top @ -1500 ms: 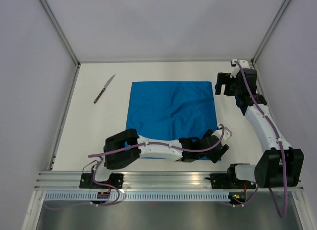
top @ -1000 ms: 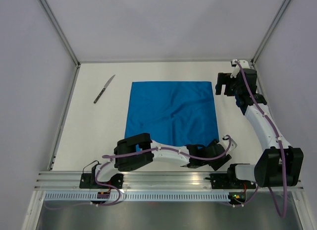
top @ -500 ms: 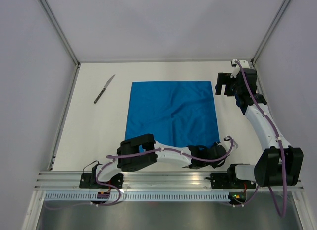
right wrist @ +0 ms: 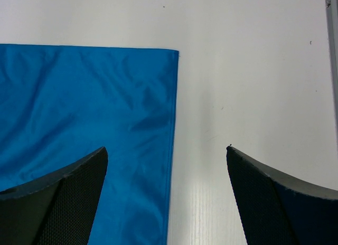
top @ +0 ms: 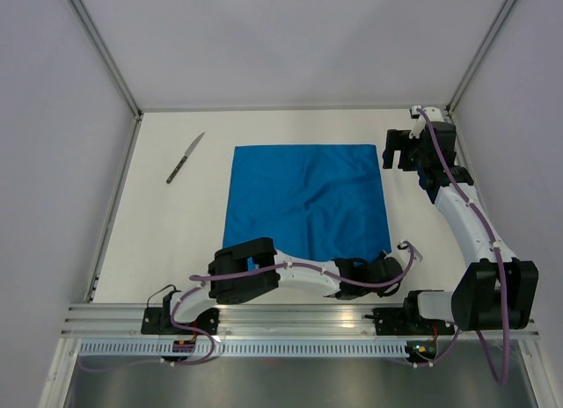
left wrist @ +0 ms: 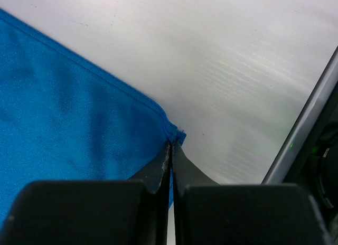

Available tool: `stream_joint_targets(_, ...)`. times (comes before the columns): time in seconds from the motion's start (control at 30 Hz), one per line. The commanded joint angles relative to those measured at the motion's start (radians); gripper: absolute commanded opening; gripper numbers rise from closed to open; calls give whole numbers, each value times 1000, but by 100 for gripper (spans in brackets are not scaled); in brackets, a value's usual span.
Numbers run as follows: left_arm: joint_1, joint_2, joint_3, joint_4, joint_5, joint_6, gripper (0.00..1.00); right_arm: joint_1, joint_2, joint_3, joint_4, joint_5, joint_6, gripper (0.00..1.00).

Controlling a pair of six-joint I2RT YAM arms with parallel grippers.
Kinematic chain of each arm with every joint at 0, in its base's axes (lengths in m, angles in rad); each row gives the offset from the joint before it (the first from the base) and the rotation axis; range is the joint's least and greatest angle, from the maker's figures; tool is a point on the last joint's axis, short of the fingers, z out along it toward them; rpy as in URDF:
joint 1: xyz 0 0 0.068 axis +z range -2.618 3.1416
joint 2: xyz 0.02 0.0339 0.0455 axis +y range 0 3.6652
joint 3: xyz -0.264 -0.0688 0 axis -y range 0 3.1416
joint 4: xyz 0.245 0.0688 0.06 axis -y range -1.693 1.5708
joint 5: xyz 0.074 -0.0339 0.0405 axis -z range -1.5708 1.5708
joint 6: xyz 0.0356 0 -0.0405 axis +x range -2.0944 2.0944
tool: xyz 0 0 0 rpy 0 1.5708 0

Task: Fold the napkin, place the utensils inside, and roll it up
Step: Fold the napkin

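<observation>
The left gripper point(left wrist: 170, 144) has just snapped shut, and now it pinches the near right corner of the napkin point(top: 303, 197). So the fold can likely start: lift that corner and carry it across. The napkin lies flat in the middle of the table point(top: 176, 241). The right gripper point(right wrist: 165, 148) is spread wide by the far right corner, holding nothing. No bowl or box shows. The knife point(top: 185, 157) lies bare on the table, well apart to the far left.
</observation>
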Motion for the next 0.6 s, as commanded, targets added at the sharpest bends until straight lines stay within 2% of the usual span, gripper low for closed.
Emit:
stream_joint_targets(0.0, -2, -74, -7, 30, -14, 36, 2, -4, 6, 39, -11, -1, 1, 98)
stream_joint_targets(0.27, 27, -199, -32, 26, 124, -25, 2, -4, 6, 39, -13, -9, -1, 98)
stream_joint_targets(0.57, 172, -338, -168, 45, 221, -194, 2, -2, 3, 39, -17, -16, -2, 98)
